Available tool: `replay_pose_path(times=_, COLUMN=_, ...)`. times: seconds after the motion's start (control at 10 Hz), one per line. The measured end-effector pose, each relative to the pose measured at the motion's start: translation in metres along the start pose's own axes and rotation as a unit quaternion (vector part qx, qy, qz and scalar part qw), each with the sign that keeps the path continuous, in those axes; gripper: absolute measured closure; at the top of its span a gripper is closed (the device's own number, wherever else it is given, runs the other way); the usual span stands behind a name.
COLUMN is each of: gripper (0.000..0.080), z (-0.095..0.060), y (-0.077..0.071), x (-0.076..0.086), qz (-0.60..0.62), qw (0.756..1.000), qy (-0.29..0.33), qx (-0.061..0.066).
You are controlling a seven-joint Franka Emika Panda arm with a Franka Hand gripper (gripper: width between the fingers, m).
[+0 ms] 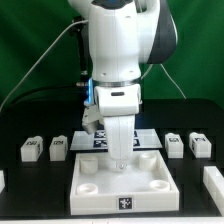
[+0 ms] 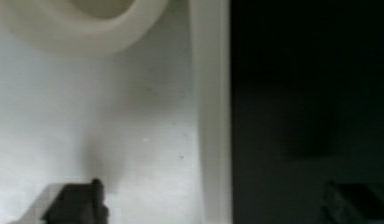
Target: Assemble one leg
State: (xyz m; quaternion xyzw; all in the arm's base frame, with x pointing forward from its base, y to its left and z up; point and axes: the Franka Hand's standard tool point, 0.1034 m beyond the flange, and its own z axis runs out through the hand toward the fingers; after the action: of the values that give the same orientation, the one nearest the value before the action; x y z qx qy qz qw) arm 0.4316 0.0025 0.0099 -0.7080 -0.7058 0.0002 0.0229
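Observation:
Several small white legs with tags lie on the black table: two at the exterior view's left point(image 1: 30, 150) point(image 1: 58, 147) and two at its right point(image 1: 174, 145) point(image 1: 199, 143). My gripper point(image 1: 121, 160) hangs low over the far part of the large white tabletop point(image 1: 150, 185), away from every leg. In the wrist view the gripper point(image 2: 215, 205) is open and empty. One finger point(image 2: 73, 205) is over the tabletop's white surface point(image 2: 118, 120), the other is over the black table beyond its edge. A corner hole point(image 2: 100, 12) of the tabletop shows ahead.
The marker board point(image 1: 88, 141) lies behind the tabletop, partly hidden by the arm. A white bar lies at the exterior view's right edge and a white piece point(image 1: 2, 181) at its left edge.

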Motion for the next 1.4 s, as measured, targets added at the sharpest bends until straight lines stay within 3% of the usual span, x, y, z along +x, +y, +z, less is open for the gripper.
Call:
replay_pose_path(times=0.1, gripper=0.0317, z=0.0001, y=-0.0002, x=-0.0003, qz=0.000, qw=1.000, qy=0.000, qx=0.000)
replay_pose_path(times=0.2, gripper=0.0317, z=0.0003, y=-0.0004, x=-0.0004, qz=0.000, qw=1.000, qy=0.000, qx=0.001)
replay_pose_path(times=0.3, gripper=0.0492, z=0.0003, y=-0.0005, x=-0.0005, qz=0.001, qw=1.000, qy=0.000, qx=0.001)
replay_pose_path(times=0.4, gripper=0.0492, z=0.0004, y=-0.0006, x=-0.0006, qz=0.001, qw=1.000, qy=0.000, qx=0.001)
replay_pose_path(times=0.5, gripper=0.0701, z=0.0004, y=-0.0006, x=-0.0007, qz=0.001, qw=1.000, qy=0.000, qx=0.001)
replay_pose_path(times=0.6, gripper=0.0741, z=0.0000, y=0.0000, x=-0.0010, qz=0.001, qw=1.000, qy=0.000, qx=0.000)
replay_pose_path(times=1.4, gripper=0.0741, z=-0.0007, y=0.0018, x=0.0003, qz=0.001, qw=1.000, qy=0.000, qx=-0.002)
